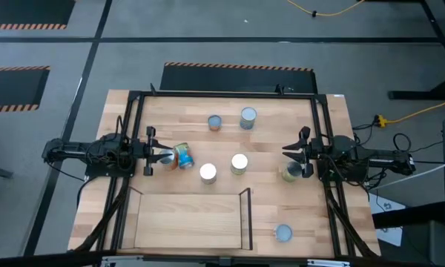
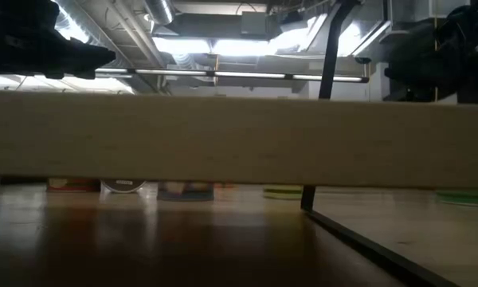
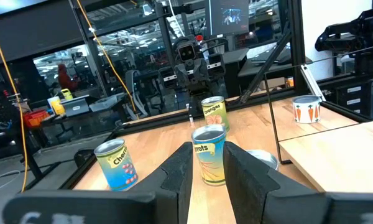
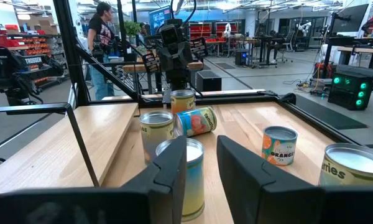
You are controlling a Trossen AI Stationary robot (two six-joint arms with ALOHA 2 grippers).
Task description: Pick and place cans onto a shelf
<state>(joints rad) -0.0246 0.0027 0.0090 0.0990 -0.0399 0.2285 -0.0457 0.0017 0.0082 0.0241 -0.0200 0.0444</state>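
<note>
Cans are spread over the wooden bench [image 1: 334, 133], and none is seen on the shelf [image 1: 185, 219], the small light board with thin black rails at the near edge. Two cans stand at the far side, one with a grey top [image 1: 215, 122] and one with a silver top [image 1: 248, 116]. Two white-topped cans [image 1: 208, 173] [image 1: 239, 163] stand in the middle, close together. A blue and orange can [image 1: 184, 156] lies on its side just beside the left hand [image 1: 148, 154]. A little can [image 1: 165, 156] is seen right at that hand's tips. It is not clamped; the fingers [image 3: 174, 177] are seen a little apart, with a carrots can [image 3: 209, 154] farther off in line with the gap.

A grey-topped can [image 1: 291, 172] sits by the right hand [image 1: 304, 152]. Its fingers [image 4: 174, 171] are also a little apart, with a white-topped can [image 4: 185, 177] seen between them. It is not squeezed. One more can [image 1: 282, 233] stands alone near the front, outside the shelf's black rail [image 1: 248, 215].

From the low view, a wide wooden board [image 2: 239, 139] blocks most of the bench.
</note>
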